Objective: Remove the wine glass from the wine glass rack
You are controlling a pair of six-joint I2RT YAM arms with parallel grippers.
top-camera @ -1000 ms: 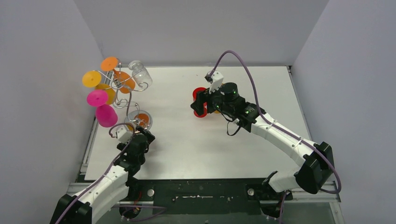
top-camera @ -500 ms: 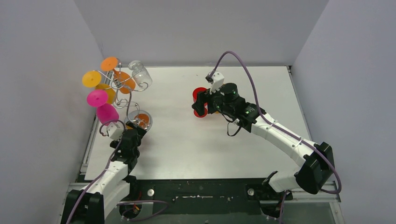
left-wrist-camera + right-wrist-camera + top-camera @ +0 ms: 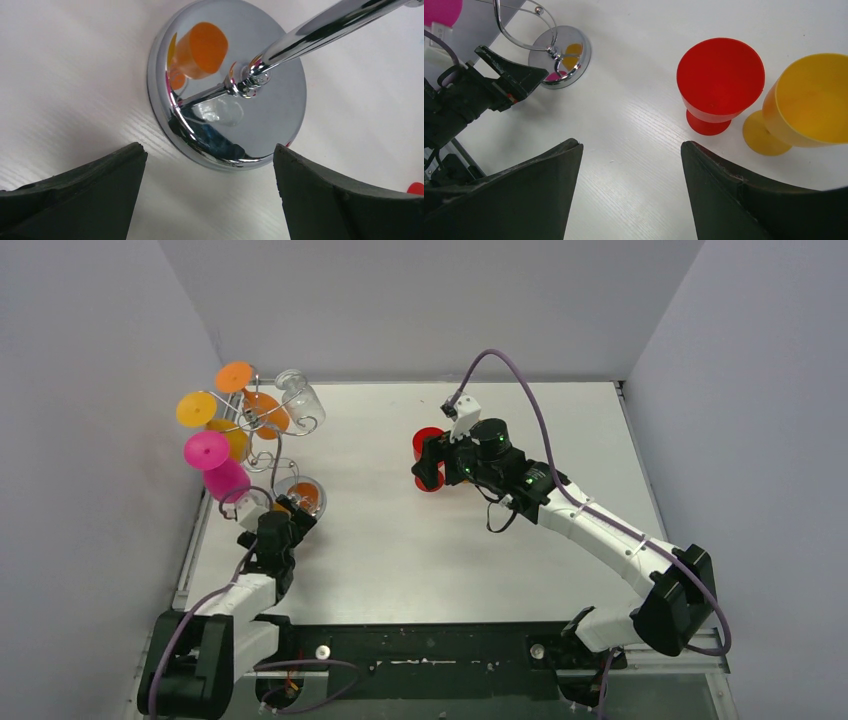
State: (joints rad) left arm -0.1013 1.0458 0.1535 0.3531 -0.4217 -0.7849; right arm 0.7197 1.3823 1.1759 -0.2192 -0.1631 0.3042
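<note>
Left wrist view puts the round shiny foot of the rack [image 3: 200, 125] just ahead of my left tool [image 3: 207, 150]. Its fingers are spread wide with nothing between them, one towards each side of the foot and neither touching it. Over the last second I have moved this tool only a little over the table [image 3: 400, 540], slightly to the left and farther out.

Top view shows the pink glass [image 3: 226, 480] hanging by its foot from a scroll arm, just above and beyond my left tool, slightly to its left. The clear glass [image 3: 300, 395] and the orange and yellow ones hang farther beyond and higher. None has left the rack in that second.

My right tool [image 3: 629, 150] has not moved. It is open and holds nothing, with the red glass [image 3: 720, 80] and the yellow glass [image 3: 809, 100] standing on the table just ahead of it, well apart from the rack.

So the lift has not begun. I judge my left tool is either settling in to steady the foot or must rise to the pink bowl.
</note>
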